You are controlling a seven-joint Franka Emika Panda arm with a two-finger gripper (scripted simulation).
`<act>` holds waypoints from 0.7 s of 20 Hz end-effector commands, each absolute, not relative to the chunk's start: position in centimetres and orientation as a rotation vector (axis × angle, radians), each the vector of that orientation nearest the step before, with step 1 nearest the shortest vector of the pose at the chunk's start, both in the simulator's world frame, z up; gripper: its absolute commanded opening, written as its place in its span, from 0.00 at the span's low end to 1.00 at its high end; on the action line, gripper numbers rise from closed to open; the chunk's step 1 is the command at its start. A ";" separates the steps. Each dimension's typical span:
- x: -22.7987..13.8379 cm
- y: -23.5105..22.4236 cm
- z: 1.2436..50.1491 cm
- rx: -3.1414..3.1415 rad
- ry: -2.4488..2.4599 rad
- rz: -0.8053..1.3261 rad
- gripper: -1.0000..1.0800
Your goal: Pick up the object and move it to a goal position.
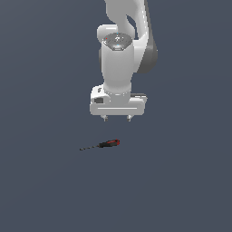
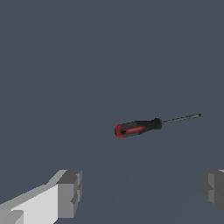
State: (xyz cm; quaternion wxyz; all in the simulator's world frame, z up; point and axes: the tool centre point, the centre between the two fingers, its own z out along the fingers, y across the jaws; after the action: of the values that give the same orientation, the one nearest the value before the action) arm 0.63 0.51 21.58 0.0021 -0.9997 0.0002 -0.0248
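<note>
While the gripper [image 1: 117, 118] hangs above the floor w/ fingers [image 2: 70, 193] spread wide, empty, the screwdriver [image 1: 102, 145] lies flat just beside, not under. Recommend: centre over handle, descend straight, close across it.

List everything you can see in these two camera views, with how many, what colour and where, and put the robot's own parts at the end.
screwdriver: one, red-and-black handle with a thin dark shaft, lying flat on the surface, below the gripper in the exterior view with its shaft pointing to that view's left; untouched
surface: one, plain dark blue-grey, fills both views
robot arm: one, white with grey joints, comes down from the top of the exterior view
gripper: one, white body with grey fingertips, raised above the surface, jaws apart and holding nothing
</note>
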 end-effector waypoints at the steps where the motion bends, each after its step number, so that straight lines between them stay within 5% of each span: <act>1: 0.6 0.5 21.5 -3.137 0.000 -0.076 0.96; 14: 1.1 -0.3 20.0 -3.118 0.216 -0.063 0.96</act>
State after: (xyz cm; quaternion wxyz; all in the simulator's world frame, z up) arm 1.05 -0.12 20.33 0.0070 -0.9982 0.0561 -0.0210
